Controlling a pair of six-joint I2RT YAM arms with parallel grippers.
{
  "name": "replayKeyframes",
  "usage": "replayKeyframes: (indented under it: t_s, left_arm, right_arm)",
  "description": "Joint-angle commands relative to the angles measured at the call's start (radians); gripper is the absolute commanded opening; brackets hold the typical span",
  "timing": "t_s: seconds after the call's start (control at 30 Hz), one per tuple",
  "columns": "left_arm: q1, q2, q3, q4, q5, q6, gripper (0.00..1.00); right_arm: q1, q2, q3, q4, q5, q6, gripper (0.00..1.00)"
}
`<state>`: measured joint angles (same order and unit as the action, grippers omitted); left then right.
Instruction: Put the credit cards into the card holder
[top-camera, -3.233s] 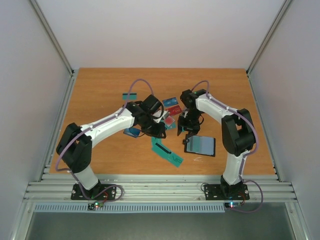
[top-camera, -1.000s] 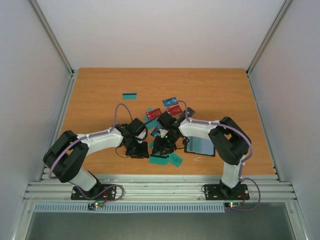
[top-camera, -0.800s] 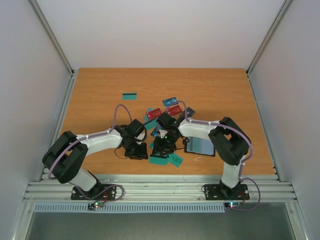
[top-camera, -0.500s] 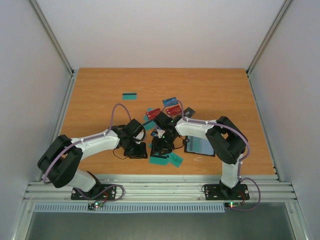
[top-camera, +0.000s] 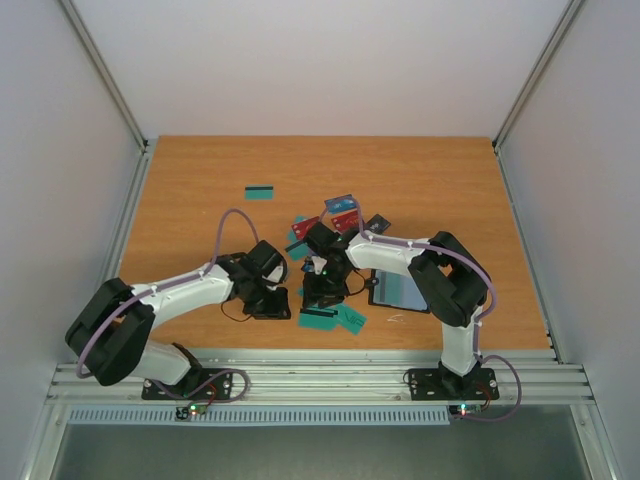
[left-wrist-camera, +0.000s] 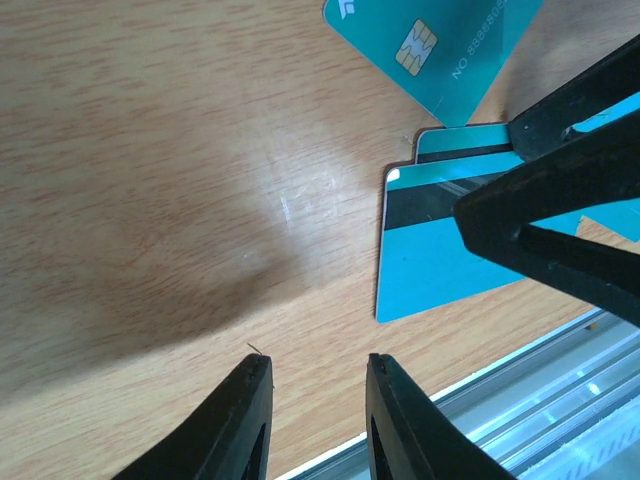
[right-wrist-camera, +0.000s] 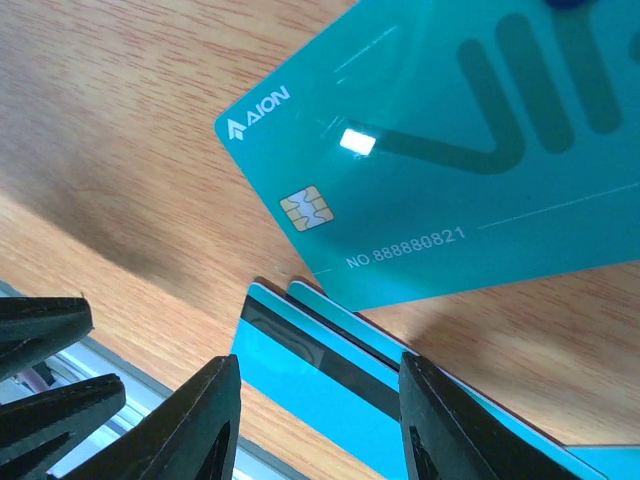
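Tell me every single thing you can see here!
teal credit cards: at least four, teal, some black-striped; one alone toward the back left, the rest bunched mid-table near the front
red credit cards: two, red, behind the bunch
blue credit card: one, blue, behind the red ones
dark grey credit card: one, right of the red ones
card holder: one, black with teal-grey inside, open, right of the bunch
table: one, orange-brown wood
left end effector: black, open, over bare wood
right end effector: black, open, over striped teal cards
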<state>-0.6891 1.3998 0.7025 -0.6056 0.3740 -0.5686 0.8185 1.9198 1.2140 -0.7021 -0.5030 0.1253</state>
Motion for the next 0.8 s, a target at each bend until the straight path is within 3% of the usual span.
replayKeyframes:
  t_s: [0.0,0.77]
  left_arm:
    - [0.002,-0.030,-0.017,-0.009,-0.010,0.016,0.28]
    - [0.002,-0.038,-0.027,0.006,0.006,0.011,0.28]
  right_arm:
    - [0.008,0.020,0.017,-0.036,0.036,-0.022,0.46]
    - [0.072,-0.047,-0.163,0.024,0.033,0.042,0.45]
